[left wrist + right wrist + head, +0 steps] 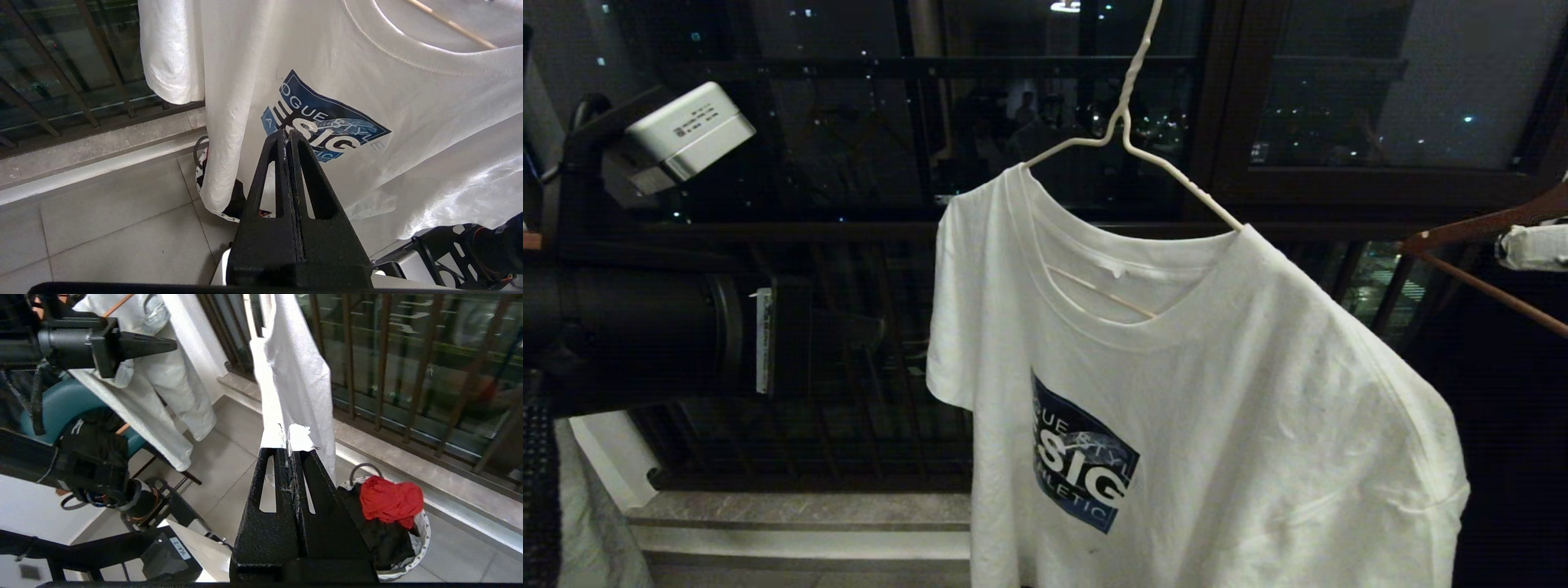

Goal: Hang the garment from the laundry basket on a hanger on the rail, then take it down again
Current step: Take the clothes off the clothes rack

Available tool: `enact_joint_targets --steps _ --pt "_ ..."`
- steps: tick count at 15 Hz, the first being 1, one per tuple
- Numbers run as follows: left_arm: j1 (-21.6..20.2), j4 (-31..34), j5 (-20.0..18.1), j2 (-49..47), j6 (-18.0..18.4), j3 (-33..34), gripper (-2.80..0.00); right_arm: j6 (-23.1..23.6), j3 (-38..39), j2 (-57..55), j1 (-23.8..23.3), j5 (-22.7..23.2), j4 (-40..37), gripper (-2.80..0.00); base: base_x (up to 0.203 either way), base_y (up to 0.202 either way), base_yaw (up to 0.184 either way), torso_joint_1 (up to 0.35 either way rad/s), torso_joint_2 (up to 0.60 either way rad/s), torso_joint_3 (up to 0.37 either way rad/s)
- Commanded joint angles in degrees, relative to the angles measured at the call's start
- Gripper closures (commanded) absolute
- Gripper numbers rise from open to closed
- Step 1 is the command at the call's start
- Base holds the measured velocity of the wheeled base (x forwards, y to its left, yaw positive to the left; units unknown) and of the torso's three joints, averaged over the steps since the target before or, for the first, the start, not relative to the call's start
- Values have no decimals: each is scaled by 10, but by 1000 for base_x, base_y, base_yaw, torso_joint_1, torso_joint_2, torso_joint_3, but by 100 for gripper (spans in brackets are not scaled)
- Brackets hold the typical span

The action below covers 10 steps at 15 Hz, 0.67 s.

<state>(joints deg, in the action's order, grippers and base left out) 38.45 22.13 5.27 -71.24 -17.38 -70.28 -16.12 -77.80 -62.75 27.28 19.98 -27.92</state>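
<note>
Pressed-together fingers of the left gripper [289,134] point at one garment [1192,392] on one hanger [1131,122], while the right gripper [291,451], likewise closed and empty, sits beside its hem above one laundry basket [423,535].

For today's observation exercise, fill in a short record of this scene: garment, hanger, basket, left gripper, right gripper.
garment: white T-shirt with a blue print, draped on the hanger
hanger: white wire, neck running up out of the head view
basket: on the floor, holding a red cloth and a black garment
left gripper: shut, empty, tips in front of the print
right gripper: shut, by the T-shirt's edge; grip unclear
</note>
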Motion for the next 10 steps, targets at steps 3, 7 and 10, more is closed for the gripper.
enact_joint_targets --steps 3,7,10 --pt "0 0 1 -6 -1 1 0 -2 -24 -31 16 0 3 0 0 0 0 0 0 0" --pt "0 0 3 -6 -1 1 0 -2 -39 -58 29 0 42 0 0 0 0 0 0 0" --pt "-1 0 4 -5 -2 1 0 -2 -61 -101 47 -15 68 0 0 0 0 0 0 0"
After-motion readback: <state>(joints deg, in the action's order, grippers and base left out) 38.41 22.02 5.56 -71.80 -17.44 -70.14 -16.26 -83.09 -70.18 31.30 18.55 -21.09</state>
